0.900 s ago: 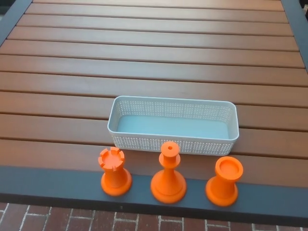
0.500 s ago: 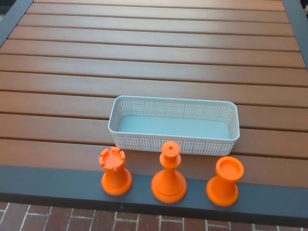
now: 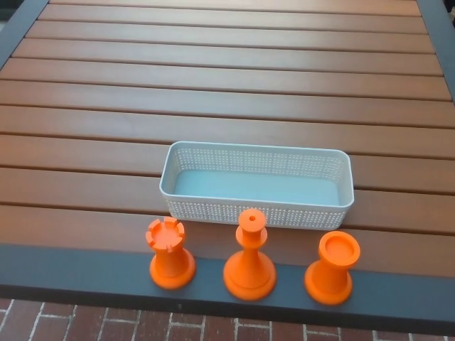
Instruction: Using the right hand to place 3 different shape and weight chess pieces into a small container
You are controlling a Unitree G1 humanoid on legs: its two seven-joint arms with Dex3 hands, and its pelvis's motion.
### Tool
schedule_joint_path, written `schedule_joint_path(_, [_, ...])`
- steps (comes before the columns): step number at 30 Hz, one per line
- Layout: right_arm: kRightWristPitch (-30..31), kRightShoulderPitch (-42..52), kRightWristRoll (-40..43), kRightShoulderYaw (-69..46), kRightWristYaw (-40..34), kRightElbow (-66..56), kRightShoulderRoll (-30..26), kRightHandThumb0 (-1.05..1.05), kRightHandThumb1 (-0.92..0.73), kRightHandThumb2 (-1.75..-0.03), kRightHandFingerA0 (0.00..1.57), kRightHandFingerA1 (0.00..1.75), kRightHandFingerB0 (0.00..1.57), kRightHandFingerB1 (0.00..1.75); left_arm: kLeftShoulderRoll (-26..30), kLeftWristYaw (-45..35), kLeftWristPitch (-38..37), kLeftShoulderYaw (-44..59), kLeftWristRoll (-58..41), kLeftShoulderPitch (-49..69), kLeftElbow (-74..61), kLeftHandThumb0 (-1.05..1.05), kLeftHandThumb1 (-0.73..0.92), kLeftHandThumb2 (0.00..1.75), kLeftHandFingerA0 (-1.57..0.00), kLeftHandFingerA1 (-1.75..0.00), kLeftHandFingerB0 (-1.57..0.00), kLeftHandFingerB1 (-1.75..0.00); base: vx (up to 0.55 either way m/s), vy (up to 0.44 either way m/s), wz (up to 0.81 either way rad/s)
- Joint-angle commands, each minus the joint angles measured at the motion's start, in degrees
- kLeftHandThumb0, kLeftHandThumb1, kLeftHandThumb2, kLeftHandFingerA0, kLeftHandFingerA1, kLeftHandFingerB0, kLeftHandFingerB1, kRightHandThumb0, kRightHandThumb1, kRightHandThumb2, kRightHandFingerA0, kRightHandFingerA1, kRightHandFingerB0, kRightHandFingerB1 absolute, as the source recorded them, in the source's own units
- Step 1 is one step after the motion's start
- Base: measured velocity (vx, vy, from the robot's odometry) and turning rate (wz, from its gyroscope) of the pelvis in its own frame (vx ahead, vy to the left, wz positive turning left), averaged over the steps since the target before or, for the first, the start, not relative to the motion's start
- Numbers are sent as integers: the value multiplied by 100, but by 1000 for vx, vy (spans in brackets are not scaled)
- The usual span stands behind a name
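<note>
Three upright pieces (image 3: 249, 256) beside basket (image 3: 257, 206)

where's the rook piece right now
In the head view, the rook stands upright at the table's near edge, leftmost of three pieces, beside the pawn-like piece, before the basket.

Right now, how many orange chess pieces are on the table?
3, all upright in a row along the table's near edge, in front of the white basket: the notched-top rook on the left, the knob-topped piece in the middle, the flat-topped piece on the right. None look hidden.
</note>
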Motion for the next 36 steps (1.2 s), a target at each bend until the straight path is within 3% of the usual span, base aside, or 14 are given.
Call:
schedule_joint_path(1, [-261, 15, 41, -80, -175, 33, -6, 1, -53, -103, 100, 106, 91, 74, 23, 89, -1180, 118, -82, -22, 117, -13, 33, 138, -127, -117, -107, -91, 0, 0, 0])
schedule_joint_path(6, [-338, -12, 57, -72, -131, 88, -24, 1, -55, -100, 98, 106, 90, 72, 36, 116, -1272, 91, -7, -15, 114, -10, 30, 145, -126, -117, -106, -91, 0, 0, 0])
schedule_joint_path(7, [-306, -3, 81, -77, -113, 57, -10, 0, -50, -110, 101, 102, 83, 84, 40, 139, -1276, 107, -11, -58, 225, -13, 34, 137, -128, -115, -106, -91, 0, 0, 0])
schedule_joint_path(16, [-290, -58, 13, -60, -198, 75, 5, 0, -52, -104, 101, 105, 90, 75, 79, 184, -1388, 132, 17, -211, 510, -14, 35, 135, -126, -116, -108, -92, 0, 0, 0])
schedule_joint_path(17, [-350, -52, 24, -49, -168, 95, -6, 1, -53, -104, 100, 105, 90, 74, 23, 211, -1425, 86, 56, -24, 139, -7, 30, 152, -123, -120, -107, -95, 0, 0, 0])
schedule_joint_path(19, [-380, -52, 30, -43, -158, 109, -12, 1, -53, -104, 100, 105, 90, 74, -2, 223, -1433, 64, 73, 66, -38, -7, 30, 152, -123, -120, -107, -95, 0, 0, 0])
schedule_joint_path(20, [-329, -39, 28, -44, -163, 71, -9, -3, -51, -109, 101, 102, 83, 84, 15, 242, -1382, 70, 78, -16, 121, -8, 32, 141, -125, -115, -107, -90, 0, 0, 0])
schedule_joint_path(24, [-256, -21, 27, -44, -172, 19, -6, -3, -51, -109, 101, 102, 83, 84, 43, 282, -1323, 73, 88, -143, 373, -8, 32, 141, -125, -115, -107, -90, 0, 0, 0])
schedule_joint_path(29, [-342, -12, 22, -48, -218, 106, 2, 0, -50, -110, 101, 102, 83, 84, 47, 163, -1310, 74, 30, -82, 286, -6, 33, 140, -121, -115, -105, -89, 0, 0, 0])
schedule_joint_path(30, [-356, 6, 29, -53, -216, 83, -3, -1, -51, -107, 101, 105, 89, 73, 40, 204, -1279, 55, 64, -48, 205, -13, 35, 136, -121, -118, -105, -92, 0, 0, 0])
schedule_joint_path(33, [-381, 33, 39, -60, -214, 49, -11, -1, -51, -107, 101, 105, 89, 73, 30, 267, -1221, 21, 114, 11, 66, -13, 35, 136, -121, -118, -105, -92, 0, 0, 0])
schedule_joint_path(34, [-373, 33, 42, -58, -206, 58, -8, -1, -49, -111, 101, 102, 82, 83, 30, 264, -1253, 19, 111, 26, 70, -12, 33, 140, -117, -116, -104, -92, 0, 0, 0])
schedule_joint_path(36, [-347, 39, 48, -49, -183, 70, -6, 0, -50, -110, 100, 102, 82, 83, 36, 241, -1281, 12, 97, 41, 98, -10, 33, 141, -120, -115, -104, -91, 0, 0, 0])
